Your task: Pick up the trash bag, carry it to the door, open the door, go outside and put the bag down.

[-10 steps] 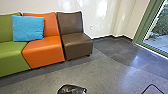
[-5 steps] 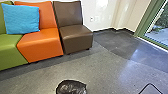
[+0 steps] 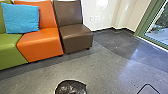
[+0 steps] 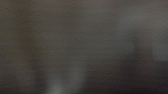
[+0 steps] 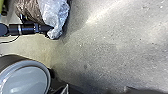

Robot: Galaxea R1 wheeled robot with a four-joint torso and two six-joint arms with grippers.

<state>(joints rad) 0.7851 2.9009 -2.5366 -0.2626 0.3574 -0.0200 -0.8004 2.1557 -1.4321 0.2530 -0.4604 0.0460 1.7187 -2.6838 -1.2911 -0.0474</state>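
The black trash bag (image 3: 71,88) shows its rounded, shiny top at the bottom of the head view. In the right wrist view, crinkled plastic of a bag (image 5: 56,15), pale on one side and brownish on the other, lies against the tapered end of a dark bar-like robot part (image 5: 27,29). Whether that part grips the bag I cannot tell. The left wrist view is dark and blurred. At the head view's upper right stands glass in a green frame (image 3: 141,28), with the outdoors behind it; whether this is the door is unclear.
Green, orange (image 3: 41,42) and brown (image 3: 75,35) seats stand along the wall, a blue pillow (image 3: 21,18) on them. A thin black bent outline (image 3: 147,86) rises at the lower right. A round grey part (image 5: 25,80) is near the right wrist camera.
The head camera has tipped downward, mostly in the first half second, so the seats sit higher in view. More of the bag shows at the bottom edge.
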